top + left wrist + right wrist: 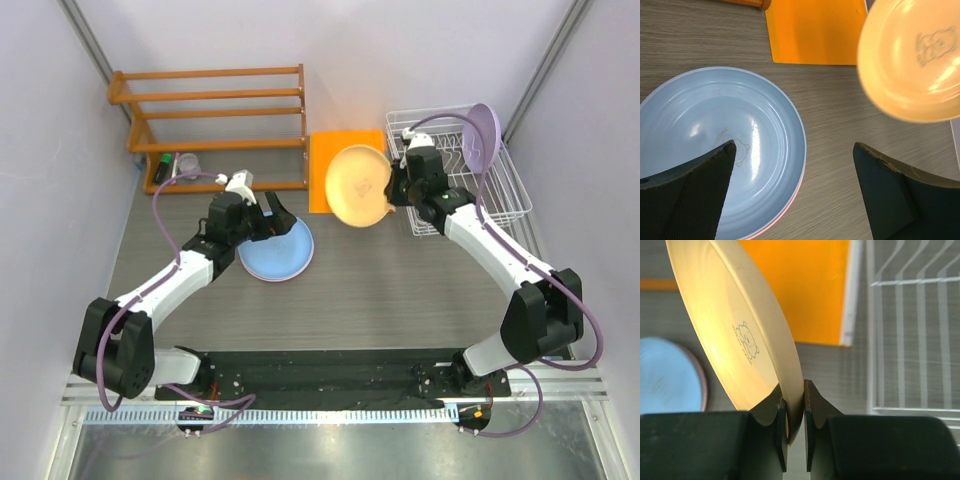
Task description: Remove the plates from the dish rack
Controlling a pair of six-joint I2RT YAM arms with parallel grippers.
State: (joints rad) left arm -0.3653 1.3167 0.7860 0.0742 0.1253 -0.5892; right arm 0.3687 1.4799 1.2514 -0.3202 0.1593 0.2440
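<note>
My right gripper (392,187) is shut on the rim of the pale orange-yellow plate (359,186), held tilted in the air over the right edge of the orange mat; the wrist view shows the rim pinched between the pads (793,407). The light blue plate (277,250) lies flat on the table on top of the pink plate, whose rim just shows (785,212). My left gripper (268,218) is open above the blue plate's far edge, its fingers (705,185) spread wide. The lavender plate (483,137) stands upright in the white wire dish rack (510,190).
The flat orange mat (330,160) lies between the wooden slatted shelf (215,120) and the rack. A small clear cup and a green item (175,165) sit under the shelf's left end. Grey walls close in on both sides.
</note>
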